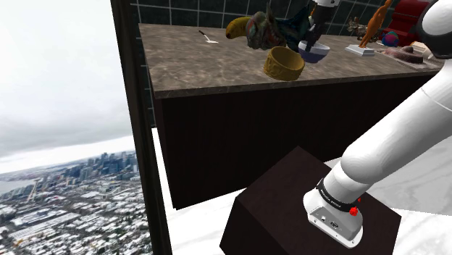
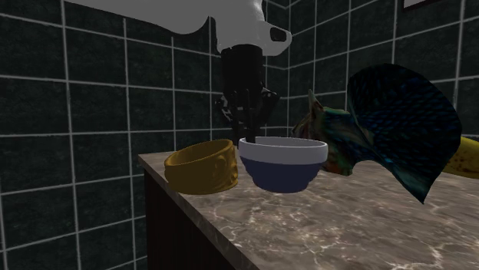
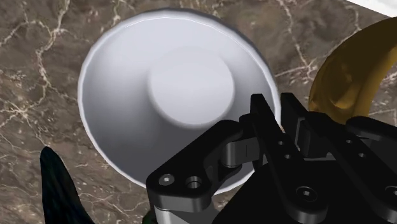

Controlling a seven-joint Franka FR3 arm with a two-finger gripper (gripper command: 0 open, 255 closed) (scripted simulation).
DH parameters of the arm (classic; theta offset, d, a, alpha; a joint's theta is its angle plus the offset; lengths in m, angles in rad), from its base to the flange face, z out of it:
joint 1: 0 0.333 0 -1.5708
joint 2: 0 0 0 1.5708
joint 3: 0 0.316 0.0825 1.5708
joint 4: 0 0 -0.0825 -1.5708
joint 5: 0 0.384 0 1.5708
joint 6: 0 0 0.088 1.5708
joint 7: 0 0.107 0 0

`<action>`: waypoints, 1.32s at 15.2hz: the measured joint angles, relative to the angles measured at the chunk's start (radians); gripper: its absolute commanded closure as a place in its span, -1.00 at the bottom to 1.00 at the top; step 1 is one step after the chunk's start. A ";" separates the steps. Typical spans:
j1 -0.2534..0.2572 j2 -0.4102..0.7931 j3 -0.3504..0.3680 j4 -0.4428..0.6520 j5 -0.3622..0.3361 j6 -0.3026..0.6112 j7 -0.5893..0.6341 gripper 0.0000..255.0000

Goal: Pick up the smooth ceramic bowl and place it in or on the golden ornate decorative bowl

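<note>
1. Gripper (image 2: 248, 135): I read the jaws as drawn close together across one side of the rim, one inside and one outside, clamped on the wall of the ceramic bowl.
2. Ceramic bowl (image 2: 282, 164): white inside and at the lip, blue below. It stands upright with its base on the marbled table (image 2: 345, 230).
3. Golden bowl (image 2: 201, 166): it sits just beside the ceramic bowl, on the second exterior view's left, close to the table's edge.
4. Dark patterned object (image 2: 399, 123): crumpled in shape, standing close on the ceramic bowl's other side.
5. Hazard, grip: I hold the rim at one side only. On lifting I expect the bowl to hang tilted, and the smooth wall could pivot or slide out of the jaws.
6. Hazard, transfer: the carry is short. If I lift too little, the base could strike the golden wall and push that bowl toward the edge.
7. Hazard, release: if I let go off-centre, the bowl could catch on the golden rim and tip out.
</note>
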 measured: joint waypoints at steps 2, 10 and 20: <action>-0.001 0.008 -0.002 0.037 0.003 -0.029 -0.007 1.00; -0.001 0.050 -0.007 0.188 0.020 -0.140 -0.024 1.00; -0.011 0.134 -0.023 0.425 0.054 -0.300 -0.059 1.00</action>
